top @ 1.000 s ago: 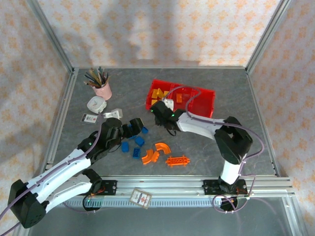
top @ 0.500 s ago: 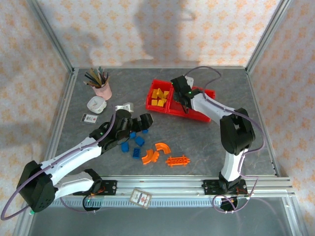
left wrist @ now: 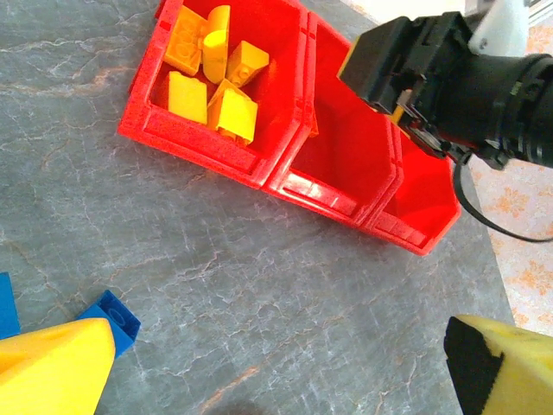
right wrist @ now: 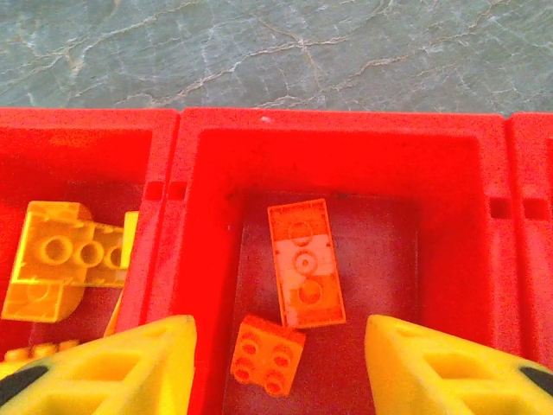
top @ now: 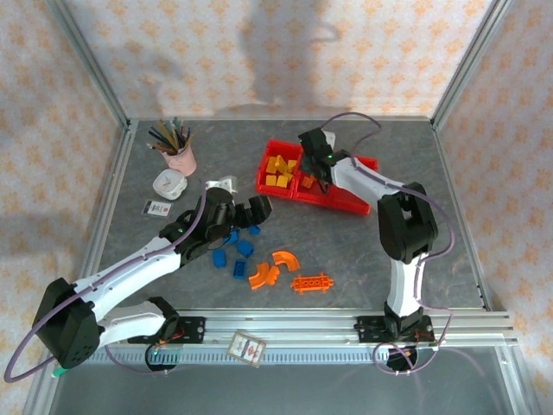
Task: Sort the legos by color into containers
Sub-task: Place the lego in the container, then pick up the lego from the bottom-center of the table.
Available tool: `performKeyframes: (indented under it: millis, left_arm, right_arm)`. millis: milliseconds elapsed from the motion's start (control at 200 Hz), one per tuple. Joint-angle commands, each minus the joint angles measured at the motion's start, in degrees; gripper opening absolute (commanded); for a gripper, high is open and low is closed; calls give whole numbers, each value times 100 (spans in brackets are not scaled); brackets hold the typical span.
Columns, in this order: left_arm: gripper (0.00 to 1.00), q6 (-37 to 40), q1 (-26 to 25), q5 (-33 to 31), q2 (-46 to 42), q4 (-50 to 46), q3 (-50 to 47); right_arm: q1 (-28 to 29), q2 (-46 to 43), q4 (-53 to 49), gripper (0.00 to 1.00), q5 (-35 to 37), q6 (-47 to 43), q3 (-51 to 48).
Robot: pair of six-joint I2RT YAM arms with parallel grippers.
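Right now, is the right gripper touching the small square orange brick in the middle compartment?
Apart. The right wrist view shows bare tray between the small orange brick and both fingers of the right gripper.

The left arm [top: 130, 270] and right arm [top: 361, 180] are white tubes with fat black joints. A thin purple cable [top: 350, 117] loops along each. The fingers [left wrist: 523, 367] are yellow, with maybe a black pad [left wrist: 471, 365] inside.
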Motion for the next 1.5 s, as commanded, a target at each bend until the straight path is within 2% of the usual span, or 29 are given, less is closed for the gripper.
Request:
performKeyframes:
  millis: [0, 471, 646, 956, 1251, 1492]
  left_arm:
    - [99, 79, 57, -86, -225, 20, 64]
    - [99, -312, 66, -517, -1640, -709, -712]
    - [99, -452, 66, -626, -2085, -906, -957]
    - [99, -633, 65, -707, -2489, -1084, -1227]
    - [99, -670, 67, -689, -2557, -1081, -1254]
    - [99, -670, 66, -670, -2526, -1082, -1194]
  right_arm:
    - [254, -664, -8, 56, -80, -36, -342]
    - [1718, -2012, 1, 64, -395, 70, -2328]
    - [2183, -2259, 3, 68, -639, 84, -2894]
    - [3064, -2532, -185, 71, -554, 217, -3468]
    - [3208, -2808, -424, 71, -684, 511, -3927]
    - [3209, -2508, -228, 71, -851, 424, -3894]
